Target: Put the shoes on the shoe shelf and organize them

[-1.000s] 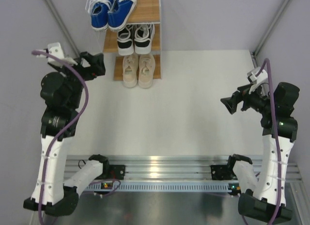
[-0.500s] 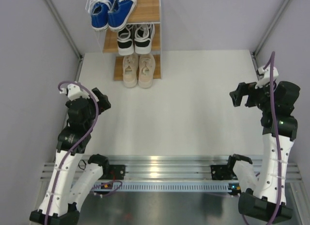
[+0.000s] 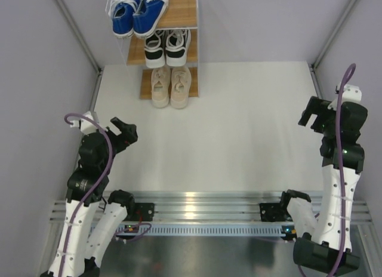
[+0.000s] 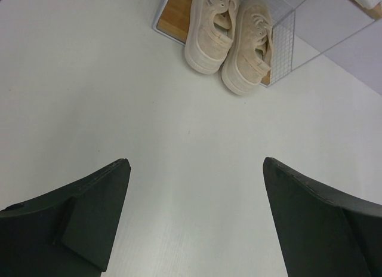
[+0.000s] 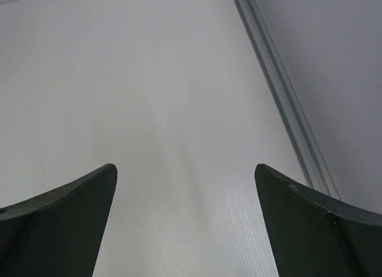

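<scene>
Top view: blue sneakers (image 3: pixel 138 11), black-and-white sneakers (image 3: pixel 166 47) and beige sneakers (image 3: pixel 170 86) stand paired, one pair per tier, on the shoe shelf (image 3: pixel 184 14). Left wrist view: left pincer (image 4: pixel 196 163) spread, holding nothing, beige pair ahead. Right wrist view: right pincer (image 5: pixel 185 166) spread, empty, above the surface (image 5: pixel 149 80). Assessment: placement appears complete; next, only parking the arms remains.

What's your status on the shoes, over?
Claws: left claw open, right claw open, both empty. Shoes: blue pair top, black-and-white pair middle, beige pair bottom, all on shoe shelf. Nothing in the way.

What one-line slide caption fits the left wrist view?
Open black left gripper over white table, facing beige lace-up sneakers paired on a light wooden shelf board.
</scene>
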